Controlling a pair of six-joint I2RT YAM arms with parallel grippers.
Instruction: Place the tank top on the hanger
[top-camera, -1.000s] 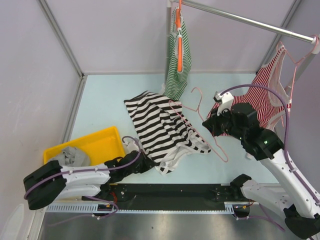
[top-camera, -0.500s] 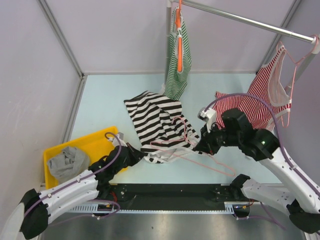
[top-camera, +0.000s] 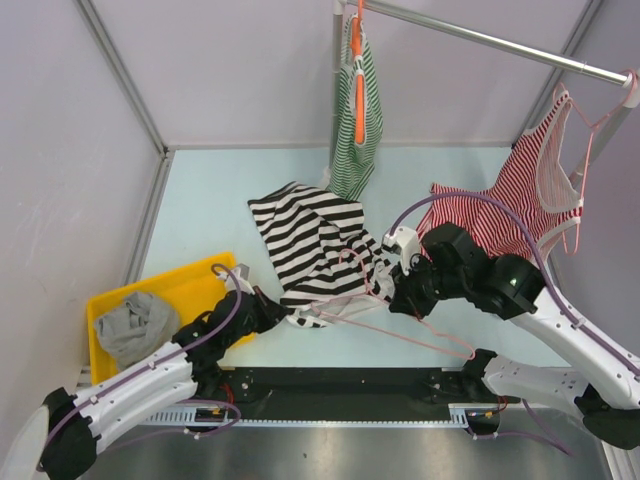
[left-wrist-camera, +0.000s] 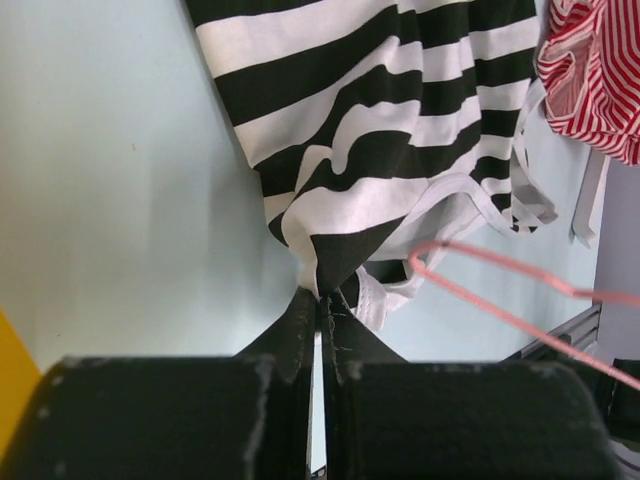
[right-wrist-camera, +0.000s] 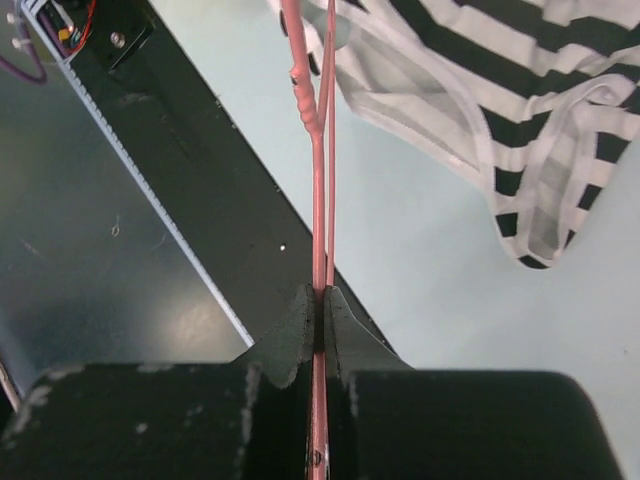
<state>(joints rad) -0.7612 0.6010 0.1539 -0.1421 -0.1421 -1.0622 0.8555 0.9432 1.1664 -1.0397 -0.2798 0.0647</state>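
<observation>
Your left end effector (left-wrist-camera: 320, 305) pinches an edge of the tank top (left-wrist-camera: 380, 150); your right end effector (right-wrist-camera: 322, 300) is clamped on the pink hanger (right-wrist-camera: 319, 200).

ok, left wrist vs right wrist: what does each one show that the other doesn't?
Left wrist only: the left gripper shut on a bunched edge of the tank top, and the red-and-white striped top at the upper right corner.
Right wrist only: the right gripper shut on the hanger, whose twisted wire neck runs up from the jaws, and the steel plate beyond the black rail.
Both: the black-and-white tank top, the pink hanger wire and the pale blue table.
</observation>
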